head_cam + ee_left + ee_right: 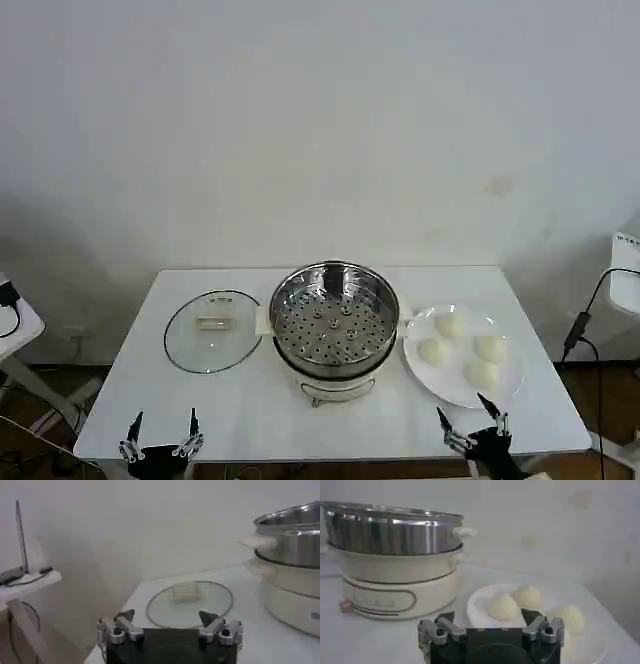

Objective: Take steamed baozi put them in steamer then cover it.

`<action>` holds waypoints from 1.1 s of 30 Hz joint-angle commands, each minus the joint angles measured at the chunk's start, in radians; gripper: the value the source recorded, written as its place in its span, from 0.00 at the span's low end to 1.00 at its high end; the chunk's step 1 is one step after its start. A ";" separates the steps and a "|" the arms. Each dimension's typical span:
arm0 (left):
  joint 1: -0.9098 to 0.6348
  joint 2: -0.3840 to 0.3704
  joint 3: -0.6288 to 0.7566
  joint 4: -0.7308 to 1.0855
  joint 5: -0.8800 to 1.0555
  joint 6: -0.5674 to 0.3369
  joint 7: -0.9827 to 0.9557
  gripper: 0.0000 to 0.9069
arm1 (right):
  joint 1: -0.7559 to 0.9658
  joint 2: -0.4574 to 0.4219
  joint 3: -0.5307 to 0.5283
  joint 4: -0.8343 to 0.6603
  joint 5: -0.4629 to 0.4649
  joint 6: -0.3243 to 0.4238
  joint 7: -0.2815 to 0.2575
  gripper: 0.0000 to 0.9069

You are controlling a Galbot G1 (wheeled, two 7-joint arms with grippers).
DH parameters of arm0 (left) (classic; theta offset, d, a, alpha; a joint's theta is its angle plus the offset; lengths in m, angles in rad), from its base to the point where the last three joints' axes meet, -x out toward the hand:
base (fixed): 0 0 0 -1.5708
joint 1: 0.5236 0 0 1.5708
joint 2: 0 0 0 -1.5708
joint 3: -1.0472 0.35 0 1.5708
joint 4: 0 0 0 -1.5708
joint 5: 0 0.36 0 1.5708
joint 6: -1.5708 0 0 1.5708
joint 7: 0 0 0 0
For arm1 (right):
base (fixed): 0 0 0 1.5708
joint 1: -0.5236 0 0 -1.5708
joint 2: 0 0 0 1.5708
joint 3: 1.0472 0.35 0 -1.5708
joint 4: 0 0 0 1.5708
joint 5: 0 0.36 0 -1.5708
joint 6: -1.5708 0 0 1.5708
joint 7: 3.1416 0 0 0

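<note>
The baozi (462,349), four pale buns, sit on a white plate (420,368) at the right of the bench (250,410), untouched. The right gripper (474,427) hovers at the bench's near edge just before that plate, its fingers (536,620) spread open and empty. The left gripper (160,438) hangs at the near left edge, fingers (125,620) likewise apart, facing the cover (212,331), which lies flat on the bench beside the steamer (334,325). The steamer stands uncovered at mid-bench, its perforated tray bare. Behind rises a plain white wall (320,120); a small side table (15,330) shows at the left.
</note>
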 commanded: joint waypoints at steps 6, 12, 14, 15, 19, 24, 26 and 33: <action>-0.016 0.009 -0.033 -0.040 0.085 0.117 0.102 1.00 | 0.163 -0.179 0.071 -0.040 -0.129 -0.120 -0.072 1.00; -0.047 0.021 -0.065 -0.051 0.115 0.118 0.159 1.00 | 0.360 -0.352 0.035 -0.163 -0.267 -0.168 -0.248 1.00; -0.051 0.022 -0.071 -0.047 0.121 0.118 0.161 1.00 | 0.422 -0.408 0.017 -0.198 -0.330 -0.155 -0.368 1.00; -0.054 0.023 -0.074 -0.043 0.123 0.118 0.161 1.00 | 0.467 -0.450 0.000 -0.225 -0.359 -0.152 -0.432 1.00; -0.056 0.022 -0.076 -0.029 0.130 0.116 0.163 1.00 | 0.591 -0.541 -0.061 -0.282 -0.447 -0.130 -0.574 1.00; -0.062 0.022 -0.078 -0.019 0.149 0.115 0.166 1.00 | 0.925 -0.620 -0.330 -0.438 -0.556 -0.046 -0.761 1.00; -0.064 0.020 -0.080 -0.020 0.151 0.116 0.167 1.00 | 1.085 -0.619 -0.469 -0.516 -0.605 0.008 -0.805 1.00; -0.065 0.012 -0.090 -0.007 0.162 0.115 0.169 1.00 | 1.434 -0.545 -0.870 -0.689 -0.663 0.097 -0.927 1.00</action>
